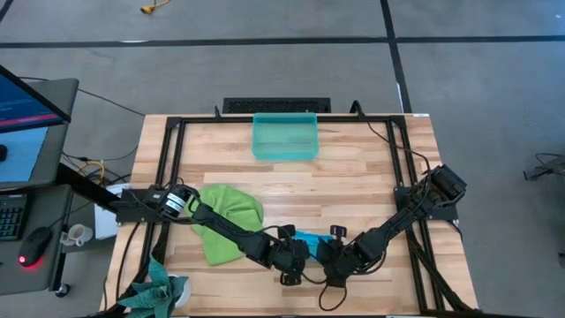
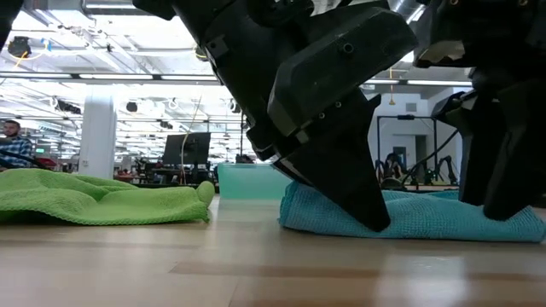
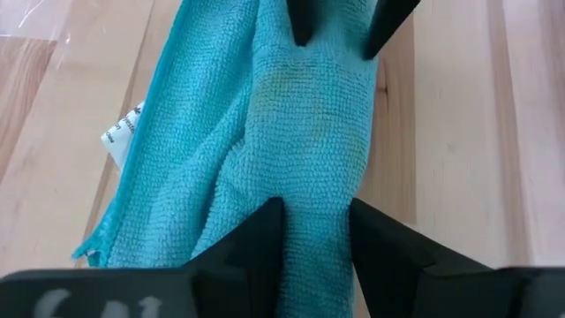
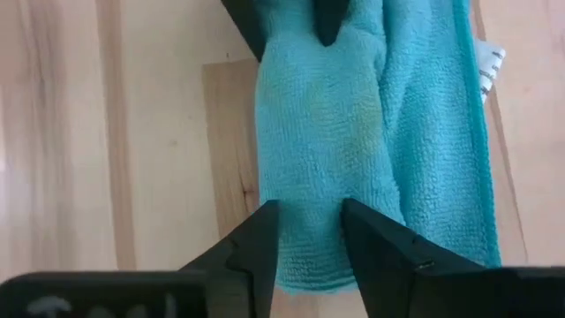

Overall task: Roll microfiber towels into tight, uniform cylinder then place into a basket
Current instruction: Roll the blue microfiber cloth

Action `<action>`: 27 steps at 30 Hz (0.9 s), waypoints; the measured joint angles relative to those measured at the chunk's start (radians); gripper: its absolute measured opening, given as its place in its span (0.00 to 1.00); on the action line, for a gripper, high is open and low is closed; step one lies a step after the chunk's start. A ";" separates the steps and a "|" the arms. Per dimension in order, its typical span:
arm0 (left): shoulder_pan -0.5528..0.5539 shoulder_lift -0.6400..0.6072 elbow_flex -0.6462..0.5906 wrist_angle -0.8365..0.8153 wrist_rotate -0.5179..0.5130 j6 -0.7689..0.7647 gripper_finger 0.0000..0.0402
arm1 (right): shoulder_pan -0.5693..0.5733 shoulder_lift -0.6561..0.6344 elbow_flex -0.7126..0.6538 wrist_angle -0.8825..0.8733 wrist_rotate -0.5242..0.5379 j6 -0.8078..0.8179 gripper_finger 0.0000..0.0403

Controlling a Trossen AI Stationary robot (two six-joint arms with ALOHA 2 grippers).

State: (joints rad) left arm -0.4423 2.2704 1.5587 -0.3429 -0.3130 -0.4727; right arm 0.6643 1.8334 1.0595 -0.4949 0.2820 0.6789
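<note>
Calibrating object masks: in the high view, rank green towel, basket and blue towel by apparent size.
1. Green towel, spread out, largest.
2. Basket, somewhat smaller.
3. Blue towel, smallest as seen, but both grippers cover most of it, so its real extent is unsure.

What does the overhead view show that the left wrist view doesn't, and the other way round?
Only the high view shows the lime green towel, the empty teal basket and both arms. Only the left wrist view shows the white care tag and the roll's fold. Both show the blue towel with the left gripper and right gripper straddling its roll.
</note>
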 joint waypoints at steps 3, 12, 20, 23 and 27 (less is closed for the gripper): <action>0.000 0.000 0.000 0.000 0.003 -0.002 0.30 | -0.017 -0.030 0.010 -0.031 -0.026 -0.001 0.40; 0.000 0.000 -0.001 -0.001 0.006 -0.010 0.30 | 0.037 -0.221 0.010 -0.192 0.093 -0.022 0.39; -0.002 0.000 -0.002 0.001 -0.009 -0.011 0.30 | 0.289 -0.262 -0.098 -0.135 0.430 0.052 0.37; -0.002 0.000 -0.002 0.003 -0.013 -0.011 0.30 | 0.343 -0.206 -0.116 -0.081 0.453 0.049 0.37; -0.002 0.001 -0.002 0.005 -0.016 -0.025 0.30 | 0.347 -0.117 -0.117 -0.032 0.453 -0.058 0.38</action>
State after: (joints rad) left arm -0.4442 2.2711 1.5566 -0.3381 -0.3290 -0.4981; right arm 1.0110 1.7159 0.9428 -0.5270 0.7353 0.6207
